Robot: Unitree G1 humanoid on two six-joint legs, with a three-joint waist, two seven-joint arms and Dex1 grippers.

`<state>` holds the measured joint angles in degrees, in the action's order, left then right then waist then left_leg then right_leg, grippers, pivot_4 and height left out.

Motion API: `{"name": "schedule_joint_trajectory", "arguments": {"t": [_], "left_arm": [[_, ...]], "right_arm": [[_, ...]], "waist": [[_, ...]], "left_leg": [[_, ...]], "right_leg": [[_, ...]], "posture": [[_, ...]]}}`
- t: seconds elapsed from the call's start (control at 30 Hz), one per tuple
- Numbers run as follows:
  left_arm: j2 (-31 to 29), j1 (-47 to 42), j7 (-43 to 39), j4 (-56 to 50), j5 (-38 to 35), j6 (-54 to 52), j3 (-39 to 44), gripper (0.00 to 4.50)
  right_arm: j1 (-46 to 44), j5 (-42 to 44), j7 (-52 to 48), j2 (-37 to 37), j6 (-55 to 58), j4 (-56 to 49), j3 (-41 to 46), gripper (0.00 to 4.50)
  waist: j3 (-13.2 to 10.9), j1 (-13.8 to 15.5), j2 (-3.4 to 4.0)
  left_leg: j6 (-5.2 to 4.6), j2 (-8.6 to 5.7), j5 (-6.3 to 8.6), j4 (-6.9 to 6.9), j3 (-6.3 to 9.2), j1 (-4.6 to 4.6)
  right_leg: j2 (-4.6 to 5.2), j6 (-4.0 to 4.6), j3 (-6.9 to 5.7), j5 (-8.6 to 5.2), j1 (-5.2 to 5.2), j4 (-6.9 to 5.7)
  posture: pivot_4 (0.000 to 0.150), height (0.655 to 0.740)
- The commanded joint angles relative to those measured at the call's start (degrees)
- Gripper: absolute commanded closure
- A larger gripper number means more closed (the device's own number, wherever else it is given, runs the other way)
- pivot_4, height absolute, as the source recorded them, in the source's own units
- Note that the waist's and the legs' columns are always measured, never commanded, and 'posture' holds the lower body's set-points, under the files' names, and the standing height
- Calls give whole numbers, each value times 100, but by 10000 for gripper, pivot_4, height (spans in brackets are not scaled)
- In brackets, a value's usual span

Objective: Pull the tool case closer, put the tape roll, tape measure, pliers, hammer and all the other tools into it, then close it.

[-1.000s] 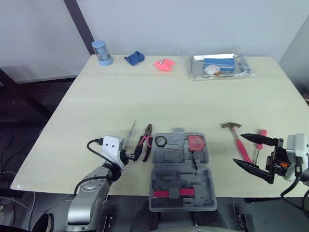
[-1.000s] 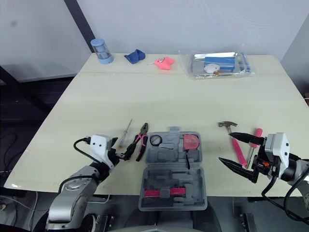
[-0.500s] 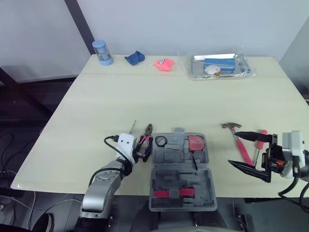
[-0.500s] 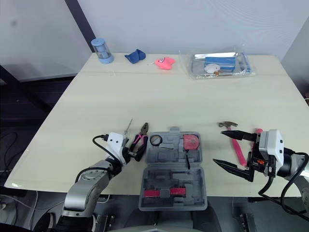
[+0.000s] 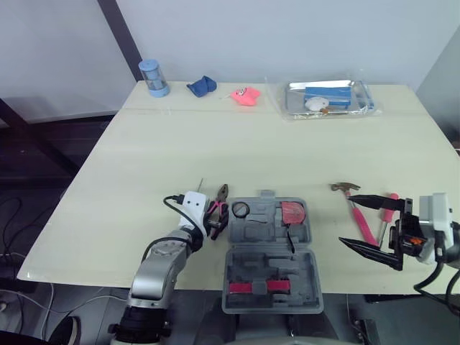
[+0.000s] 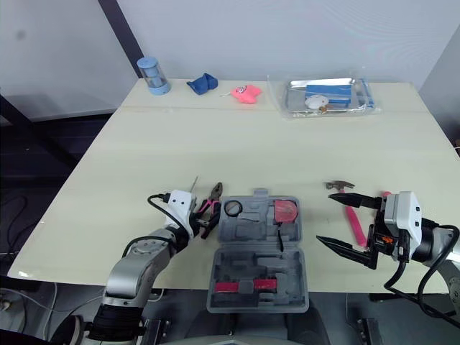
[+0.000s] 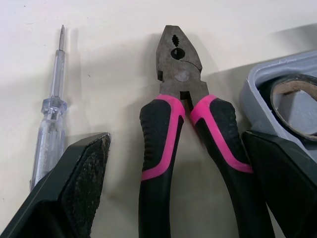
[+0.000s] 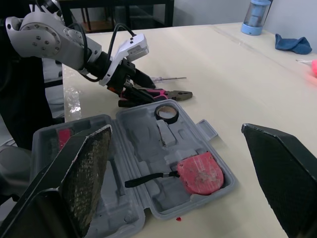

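Two hands: the left hand (image 5: 209, 228) and the right hand (image 5: 348, 221) are both spread open, and neither grips anything.
Left hand placement: low over the tabletop (image 5: 215, 136), one finger on each side of the pliers (image 7: 163, 134); whether the pads touch the handles cannot be told.
Pliers axis: the long axis runs straight out from the left hand. The black-and-pink handles lie between its fingers and the shut steel nose points away from it.
Clear screwdriver (image 7: 49, 124): just outside the left hand's outer finger, lying almost parallel to the pliers with its tip pointing away from the hand.
Tool case (image 5: 259, 233): lies open and flat between the two hands, its rim just beside the left hand's inner finger. The lid half is folded toward the robot and carries a pink strip (image 5: 251, 289).
Tape roll (image 5: 240, 210): lies flat in the case's far corner pocket, the one nearest the left hand.
Tape measure (image 5: 291, 212): red, in the far pocket on the right hand's side, with its black strap trailing toward the lid.
Right hand placement: beyond the case's right edge, fingers set wide, tips pointing toward the case.
Hammer (image 5: 353, 208): on the table, well below the right hand's fingertips. Its axis runs away from the robot, steel head at the far end and pink handle toward the near end.
Pink screwdriver (image 5: 388, 208): beside the hammer and angled toward it, well below the right hand's fingers.
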<state>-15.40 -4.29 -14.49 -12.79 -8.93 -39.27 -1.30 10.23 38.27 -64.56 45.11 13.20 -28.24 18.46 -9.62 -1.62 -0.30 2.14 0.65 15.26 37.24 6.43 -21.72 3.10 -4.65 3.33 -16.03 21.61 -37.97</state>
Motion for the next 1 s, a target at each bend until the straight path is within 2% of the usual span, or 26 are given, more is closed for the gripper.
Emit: {"name": "schedule_joint_trajectory", "arguments": {"t": [0.03,0.17,0.23,0.33,0.7,0.97,1.0], "left_arm": [[-79,-56,-25,16,109,20,-76,0],[7,-40,13,34,79,-17,-27,0],[-39,-26,-10,28,144,26,-75,6302],[41,-18,40,1,96,10,11,18057],[-75,68,10,-307,0,-67,181,18126],[-719,106,-455,-1572,-420,-775,538,18126],[-1026,67,-721,-1721,-494,-802,573,18126]], "right_arm": [[-44,16,28,0,-53,-109,31,971],[-61,1,43,-19,-68,-101,4,971],[-83,-5,64,-24,-65,-107,-10,0],[-126,-22,79,-24,-78,-85,-23,0],[-232,-24,52,-28,-100,-27,-129,0],[-427,30,-74,-29,-89,52,-222,0],[-528,45,-51,-32,-32,69,-291,0]], "waist": [[0,1,0],[0,4,0],[0,4,0],[0,5,0],[0,-12,0],[-5,-13,-7],[-5,-15,-7]], "left_leg": [[0,0,0,0,0,-1],[0,0,0,0,1,-1],[0,0,0,0,1,-1],[0,0,0,0,1,-1],[0,0,0,0,2,0],[0,0,0,1,8,-5],[0,0,0,1,11,-6]], "right_leg": [[0,0,0,0,0,0],[0,0,-1,0,0,1],[0,0,-1,0,0,0],[0,0,-1,0,0,0],[0,0,-1,0,0,0],[1,0,-7,0,1,1],[1,0,-10,0,1,1]], "posture": [[1500,7400],[1500,7400],[1500,7400],[1500,7400],[1500,7400],[1500,7400],[1500,7400]]}}
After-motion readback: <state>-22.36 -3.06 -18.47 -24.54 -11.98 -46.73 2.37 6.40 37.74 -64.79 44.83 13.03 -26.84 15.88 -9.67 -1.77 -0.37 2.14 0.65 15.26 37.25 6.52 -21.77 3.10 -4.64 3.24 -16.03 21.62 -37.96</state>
